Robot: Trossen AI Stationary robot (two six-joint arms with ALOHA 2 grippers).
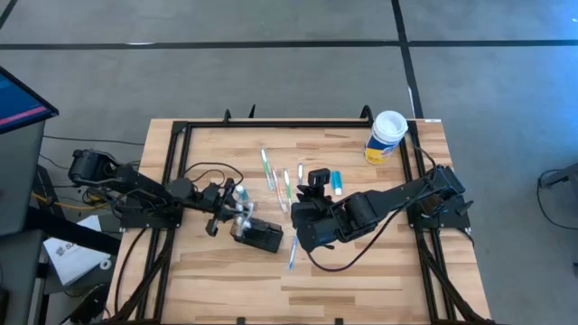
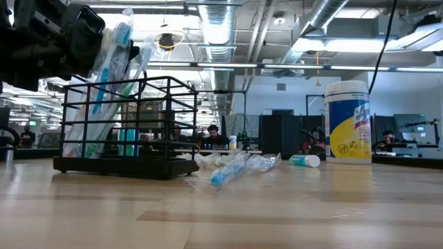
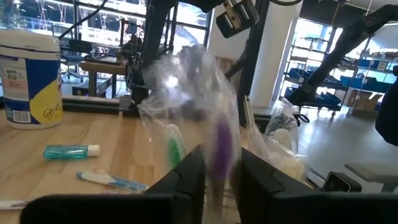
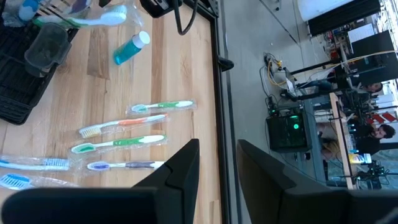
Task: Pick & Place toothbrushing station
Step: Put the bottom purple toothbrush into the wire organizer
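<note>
Just left of table centre, the left gripper [image 1: 237,209] pinches a wrapped toothbrush [image 3: 219,144] above the toothbrushing station [image 1: 259,235]. Near table centre, the right gripper [image 1: 304,219] hovers, fingers apart, empty. Slack wrapping may snag the wire walls and tip the station.

Wrapped brush [image 3: 219,140] btwn left jaws blurred; station [image 4: 18,81] cut off by edge.

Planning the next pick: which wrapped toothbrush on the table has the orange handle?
The orange-handled toothbrush, second in the row, lying between two green-handled toothbrushes.
</note>
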